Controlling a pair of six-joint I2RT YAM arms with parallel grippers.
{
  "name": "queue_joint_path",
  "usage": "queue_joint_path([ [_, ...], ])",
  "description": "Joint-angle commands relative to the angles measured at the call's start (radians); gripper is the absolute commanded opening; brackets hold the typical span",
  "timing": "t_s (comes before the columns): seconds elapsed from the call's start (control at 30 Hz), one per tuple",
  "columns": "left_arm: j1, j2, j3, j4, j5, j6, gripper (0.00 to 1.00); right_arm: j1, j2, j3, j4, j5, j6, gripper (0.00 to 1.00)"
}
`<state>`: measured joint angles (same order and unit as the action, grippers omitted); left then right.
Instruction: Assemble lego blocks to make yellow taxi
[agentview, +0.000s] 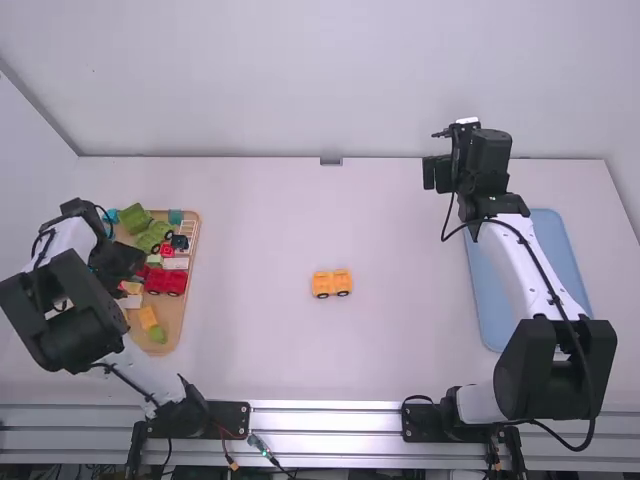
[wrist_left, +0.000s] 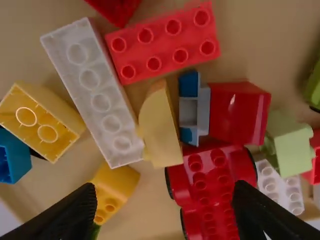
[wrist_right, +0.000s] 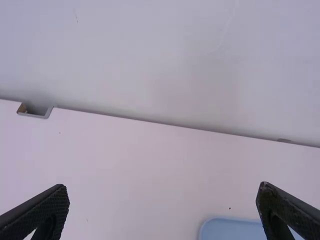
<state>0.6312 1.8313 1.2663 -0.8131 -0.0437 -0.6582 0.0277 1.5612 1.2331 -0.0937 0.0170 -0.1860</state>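
Observation:
My left gripper (agentview: 122, 262) is over the wooden tray (agentview: 170, 345) at the far left. In the left wrist view this gripper (wrist_left: 166, 212) is open, above loose bricks: a yellow curved brick (wrist_left: 160, 125), a yellow two-stud brick (wrist_left: 42, 120), an orange-yellow brick (wrist_left: 114, 190) and a red wheeled base (wrist_left: 205, 185). An orange-yellow wheeled piece (agentview: 332, 284) stands on the table's middle, apart from both arms. Near the far edge at the right is my right gripper (agentview: 436, 165); its wrist view shows the gripper (wrist_right: 162, 200) open with nothing between its fingers.
A blue tray (agentview: 485, 310) lies under the right arm. Inside the wooden tray, a long white brick (wrist_left: 92, 90), a red brick (wrist_left: 162, 44) and several other pieces lie close together. A small grey bracket (agentview: 331, 161) sits at the table's far edge.

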Motion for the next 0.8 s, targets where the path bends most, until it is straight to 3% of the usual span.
queue_joint_path([
  [0.0, 0.003, 0.006, -0.008, 0.008, -0.033, -0.027, 0.64, 0.0, 0.01, 0.03, -0.001, -0.002, 0.006, 0.99],
  [0.23, 0.003, 0.065, -0.008, 0.034, -0.045, -0.034, 0.63, 0.011, 0.01, 0.03, -0.001, -0.001, 0.005, 0.99],
  [0.43, 0.004, 0.086, -0.008, 0.048, -0.051, -0.034, 0.5, 0.013, 0.01, 0.03, 0.003, 0.0, 0.005, 0.99],
  [0.77, 0.003, 0.086, -0.027, 0.067, -0.051, -0.035, 0.46, 0.013, 0.01, 0.03, 0.003, -0.001, 0.005, 0.99],
])
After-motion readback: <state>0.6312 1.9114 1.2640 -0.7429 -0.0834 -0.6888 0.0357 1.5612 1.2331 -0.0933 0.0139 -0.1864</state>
